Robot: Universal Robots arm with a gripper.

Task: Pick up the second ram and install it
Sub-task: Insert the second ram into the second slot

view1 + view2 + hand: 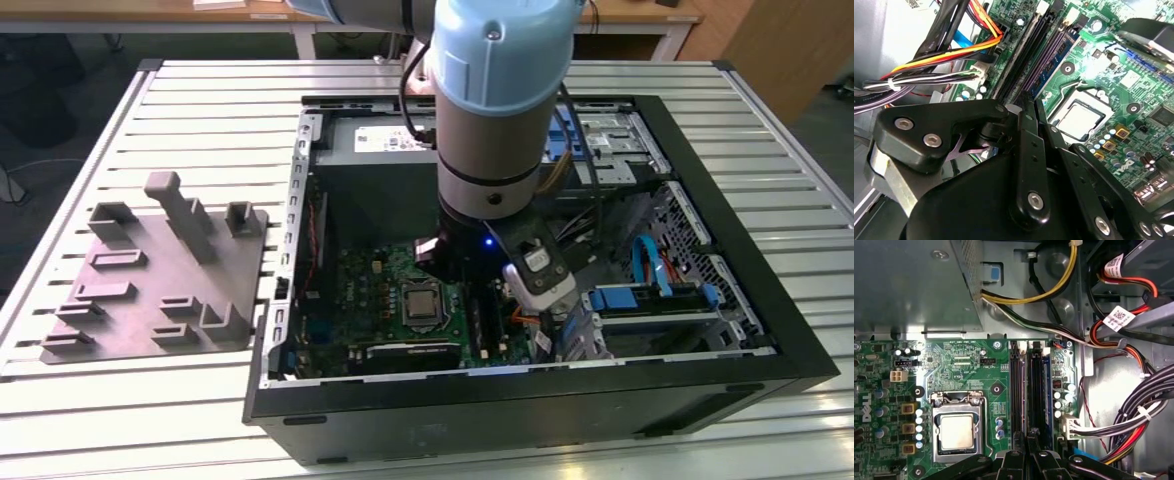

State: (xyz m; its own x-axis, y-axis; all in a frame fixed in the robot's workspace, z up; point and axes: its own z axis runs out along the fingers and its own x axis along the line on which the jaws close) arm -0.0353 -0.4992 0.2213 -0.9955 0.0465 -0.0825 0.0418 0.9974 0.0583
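Observation:
The arm's wrist (494,150) reaches down into the open computer case (534,390), over the memory slots beside the processor. In both wrist views my gripper (1029,102) (1029,437) has its two black fingers pressed close together on a thin dark stick. This is the second ram (1036,55) (1028,390). It stands on edge and runs lengthwise along a slot of the green motherboard (964,365). How deep it sits in the slot I cannot tell. A neighbouring slot (1043,390) shows a blue strip.
The processor socket (956,432) (1081,117) lies close beside the slots. Thick cable bundles (1134,425) (939,60) crowd the other side. A grey metal box (909,285) borders the board. A grey parts fixture (147,270) sits on the slatted table at the exterior view's left.

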